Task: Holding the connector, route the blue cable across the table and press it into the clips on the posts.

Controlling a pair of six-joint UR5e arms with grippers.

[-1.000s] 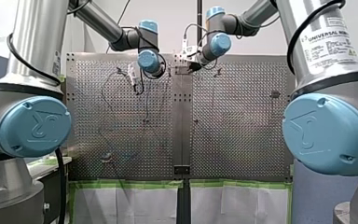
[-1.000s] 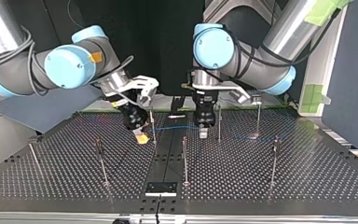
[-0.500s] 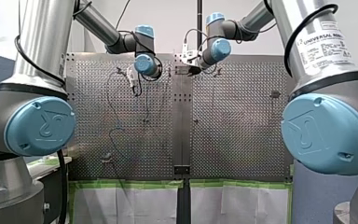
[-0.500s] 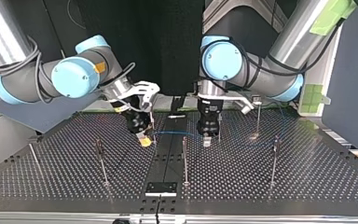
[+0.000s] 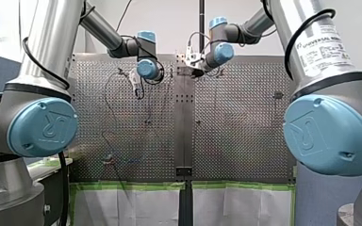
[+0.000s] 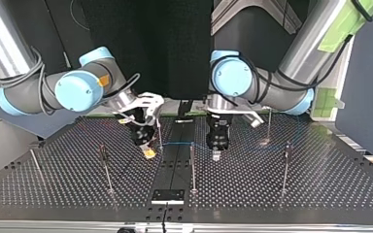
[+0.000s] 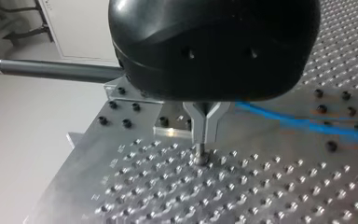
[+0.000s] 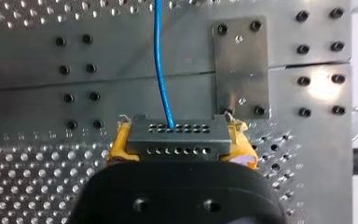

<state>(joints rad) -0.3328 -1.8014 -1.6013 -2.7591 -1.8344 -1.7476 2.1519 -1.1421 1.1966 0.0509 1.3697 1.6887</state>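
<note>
In the right wrist view my right gripper is shut on a grey connector, which sits between its yellow pads. The blue cable leaves the connector and runs straight ahead over the plate. In the top view this gripper hangs low beside a thin post, and the cable stretches from it to my left gripper. My left gripper has its metal fingers shut, their tips just above the perforated table. The cable trails off beside them; I cannot tell whether it is pinched.
Several thin posts stand on the perforated table, among them one at the middle, one nearer the top view's left and one at its right. A black plate lies at the near edge.
Both grippers have moved a little toward the near edge of the top view, with the cable still stretched between them. The right gripper still holds the connector.
</note>
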